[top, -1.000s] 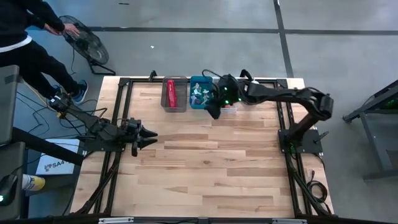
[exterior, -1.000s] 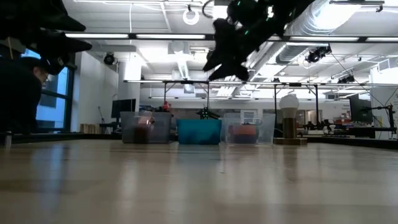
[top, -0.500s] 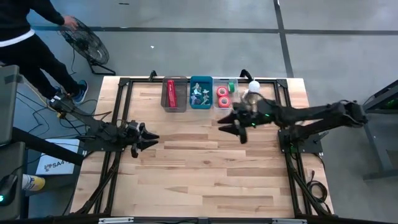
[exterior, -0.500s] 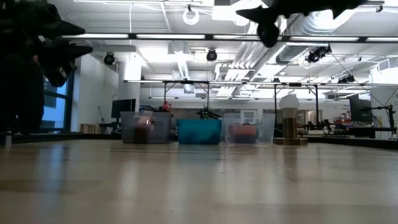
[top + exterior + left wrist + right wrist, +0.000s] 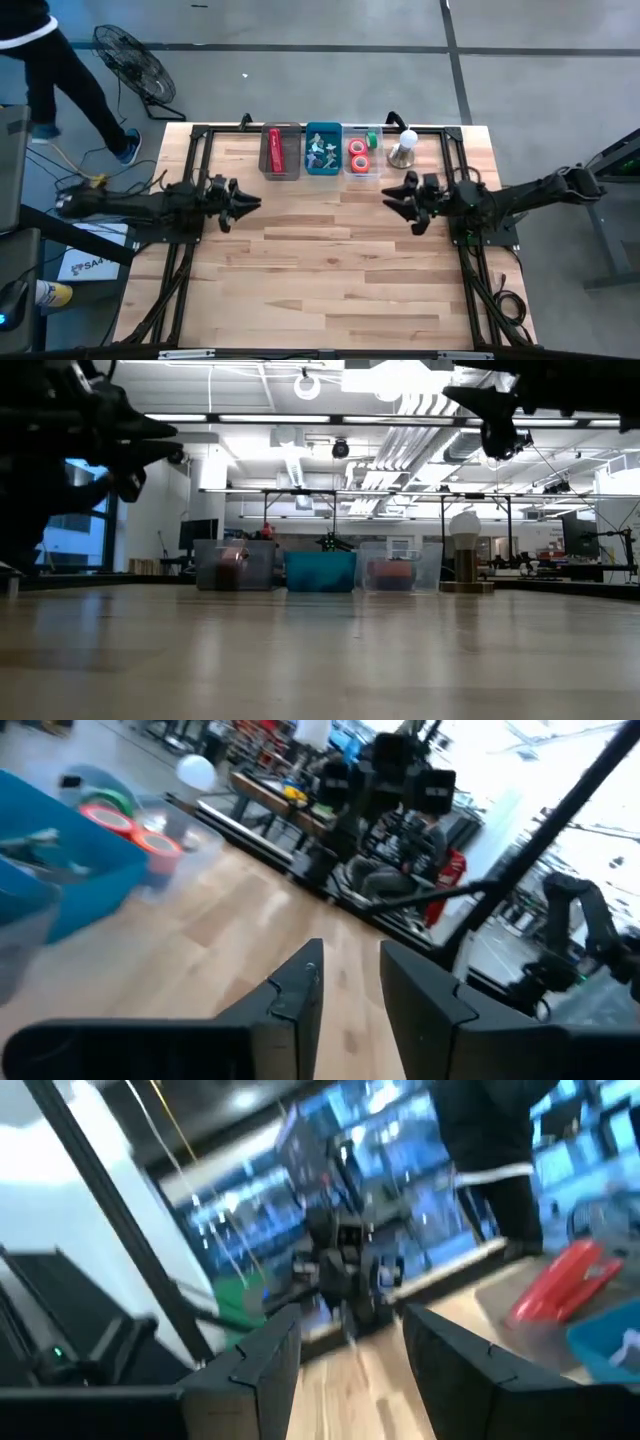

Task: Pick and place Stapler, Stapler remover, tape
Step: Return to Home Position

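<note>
Three small bins stand in a row at the table's far edge. A red stapler (image 5: 274, 150) lies in the clear left bin and shows in the right wrist view (image 5: 565, 1280). Silvery stapler removers (image 5: 320, 152) lie in the blue middle bin (image 5: 322, 165). Rolls of tape (image 5: 358, 155) sit in the clear right bin, also seen from the left wrist (image 5: 130, 825). My left gripper (image 5: 252, 203) hangs level above the table's left part, open with a narrow gap (image 5: 350, 975), holding nothing. My right gripper (image 5: 395, 195) hangs level near the right side, open and empty (image 5: 350, 1345). The two point at each other.
A white lamp-like thing (image 5: 404, 148) stands right of the tape bin. A black frame (image 5: 195, 170) runs along the table's left, far and right sides. A person (image 5: 50, 60) walks beside a floor fan (image 5: 135, 65) beyond the far left corner. Bare wood lies between the grippers and toward the near edge.
My right gripper has drawn back from above the blue and tape bins toward the table's right edge and a little nearer, tipping up from slanting down to level. My left gripper has swung slightly toward the far edge and the middle. The person has moved toward the far side.
</note>
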